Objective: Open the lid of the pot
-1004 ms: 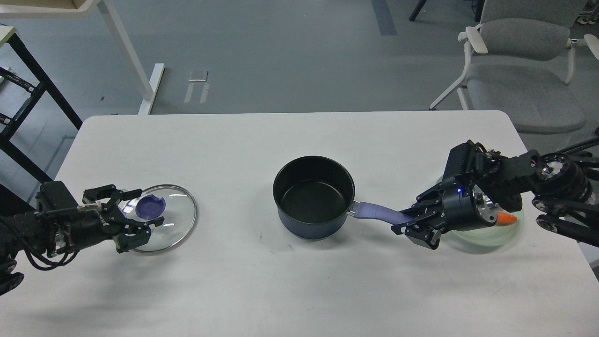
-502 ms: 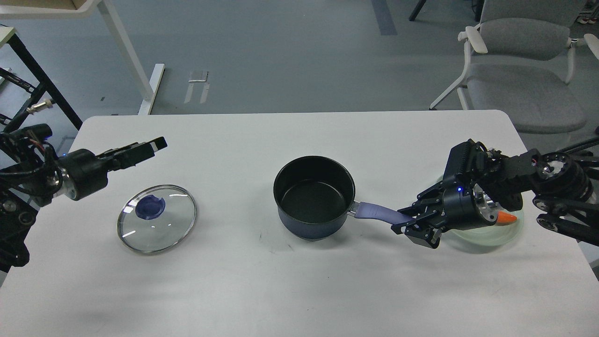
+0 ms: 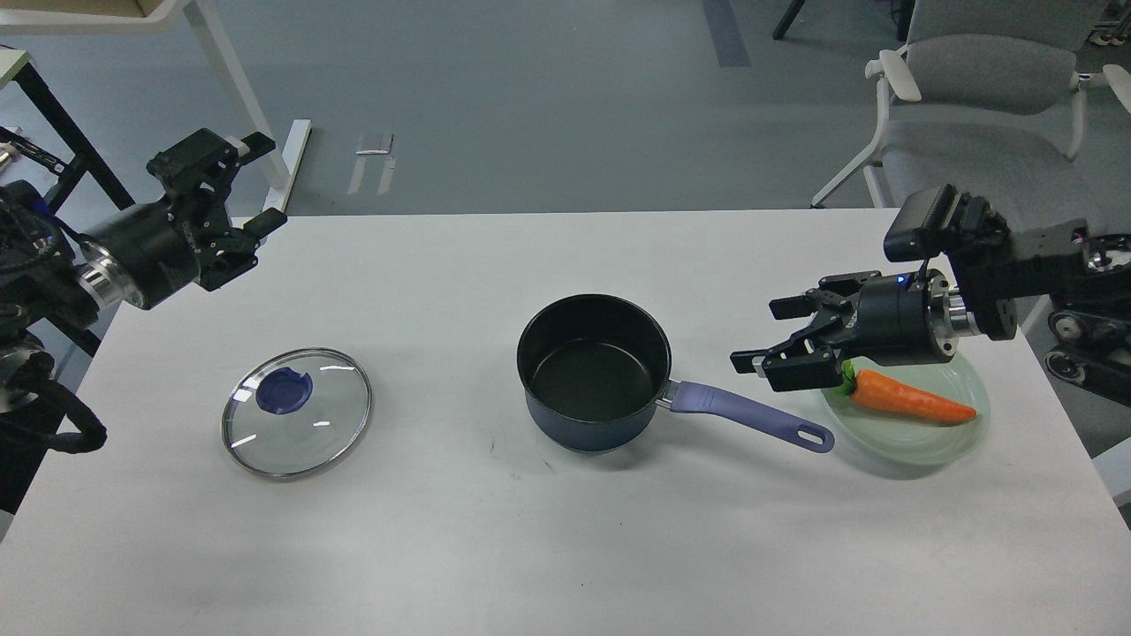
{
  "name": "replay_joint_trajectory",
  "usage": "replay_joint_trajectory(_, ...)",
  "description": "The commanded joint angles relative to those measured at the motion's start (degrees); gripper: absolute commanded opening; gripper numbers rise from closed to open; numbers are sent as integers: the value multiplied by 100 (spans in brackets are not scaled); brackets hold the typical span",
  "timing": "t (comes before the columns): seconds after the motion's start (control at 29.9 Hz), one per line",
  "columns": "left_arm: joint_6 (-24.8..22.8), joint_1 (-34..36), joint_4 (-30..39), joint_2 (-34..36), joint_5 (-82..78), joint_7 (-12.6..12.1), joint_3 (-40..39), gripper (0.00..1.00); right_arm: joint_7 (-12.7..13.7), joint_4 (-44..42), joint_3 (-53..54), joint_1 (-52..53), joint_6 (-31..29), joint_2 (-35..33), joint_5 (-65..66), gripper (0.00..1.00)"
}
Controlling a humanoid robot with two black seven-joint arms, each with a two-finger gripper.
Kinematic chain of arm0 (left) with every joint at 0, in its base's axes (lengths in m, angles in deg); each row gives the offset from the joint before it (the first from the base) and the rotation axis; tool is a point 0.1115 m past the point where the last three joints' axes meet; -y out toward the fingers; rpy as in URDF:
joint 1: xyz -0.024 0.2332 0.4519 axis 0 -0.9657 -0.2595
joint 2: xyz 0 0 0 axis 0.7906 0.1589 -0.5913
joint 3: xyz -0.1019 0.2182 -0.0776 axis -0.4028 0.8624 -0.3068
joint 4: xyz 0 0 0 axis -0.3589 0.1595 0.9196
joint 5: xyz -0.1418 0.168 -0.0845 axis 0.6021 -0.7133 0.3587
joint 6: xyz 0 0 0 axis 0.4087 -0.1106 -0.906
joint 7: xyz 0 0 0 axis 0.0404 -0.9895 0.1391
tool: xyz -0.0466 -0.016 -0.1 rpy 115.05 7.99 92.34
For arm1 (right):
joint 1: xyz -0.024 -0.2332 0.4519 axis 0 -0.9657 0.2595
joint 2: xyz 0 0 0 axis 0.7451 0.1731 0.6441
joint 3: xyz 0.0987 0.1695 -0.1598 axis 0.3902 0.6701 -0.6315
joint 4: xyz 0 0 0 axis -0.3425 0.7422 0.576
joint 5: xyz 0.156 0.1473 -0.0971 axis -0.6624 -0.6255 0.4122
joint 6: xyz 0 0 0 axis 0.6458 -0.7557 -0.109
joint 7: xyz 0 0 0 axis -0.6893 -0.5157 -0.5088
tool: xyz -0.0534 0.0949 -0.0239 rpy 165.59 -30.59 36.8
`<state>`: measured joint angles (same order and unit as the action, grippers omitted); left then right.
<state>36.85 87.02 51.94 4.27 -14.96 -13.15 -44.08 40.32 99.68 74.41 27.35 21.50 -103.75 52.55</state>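
Observation:
A dark blue pot (image 3: pixel 594 371) with a black inside stands uncovered in the middle of the white table, its purple handle (image 3: pixel 751 415) pointing right. Its glass lid (image 3: pixel 296 412) with a blue knob lies flat on the table to the left, well apart from the pot. My left gripper (image 3: pixel 247 181) is open and empty, raised above the table's far left corner. My right gripper (image 3: pixel 773 336) is open and empty, lifted above and behind the pot handle.
A pale green plate (image 3: pixel 919 442) with an orange carrot (image 3: pixel 906 397) sits at the right, next to the handle's end. A grey chair (image 3: pixel 981 132) stands beyond the table's right corner. A table leg (image 3: pixel 243 106) stands on the floor behind at the left.
My left gripper let go of the lid, rose and drew back to the far left. My right gripper released the pot handle and lifted up and away, uncovering the carrot.

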Motion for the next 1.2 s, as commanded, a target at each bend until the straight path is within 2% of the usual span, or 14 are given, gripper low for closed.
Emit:
replay_joint_trajectory(0.0, 17, -48, -168, -224, 350, 2, -101, 99, -1, -457, 137, -71, 265, 77, -1506, 98)
replay_joint_trajectory(0.23, 9, -425, -238, -602, 377, 2, -697, 99, -1, -1433, 233, -528, 1907, 946, -4662, 99)
replay_joint_trajectory(0.43, -71, -1145, -555, -1270, 482, 2, -1770, 99, -1, -1513, 917, -1204, 2200, 1492, -6229, 99)
replay_joint_trajectory(0.54, -88, -1523, -581, -1560, 544, -450, -2262, 99, -1, -1531, 1506, -1722, 2200, 1712, -6546, 99)
replay_joint_trajectory(0.67, -272, -1832, -677, -1850, 552, -803, -2632, 99, -1, -1820, 2034, -2241, 2103, 1940, -6941, 99)
replay_joint_trajectory(0.77, -536, -1911, -879, -2000, 552, -935, -2747, 99, -1, -1909, 2140, -2418, 1570, 1950, -7415, 99)
replay_joint_trajectory(0.87, -633, -1973, -985, -2079, 552, -1005, -2782, 99, -1, -2277, 2193, -2532, 393, 1932, -7864, 99)
replay_joint_trajectory(1.0, -808, -2034, -994, -2106, 649, -979, -2800, 99, -1, -2734, 2246, -2708, -1058, 1915, -8111, 99)
replay_joint_trajectory(1.07, -931, -2069, -994, -2141, 640, -935, -2913, 99, -1, -2770, 2246, -2778, -1402, 1906, -8120, 99)
replay_joint_trajectory(1.17, -1063, -2131, -994, -2150, 640, -935, -3011, 99, -1, -2779, 2246, -2849, -1448, 1906, -8120, 99)
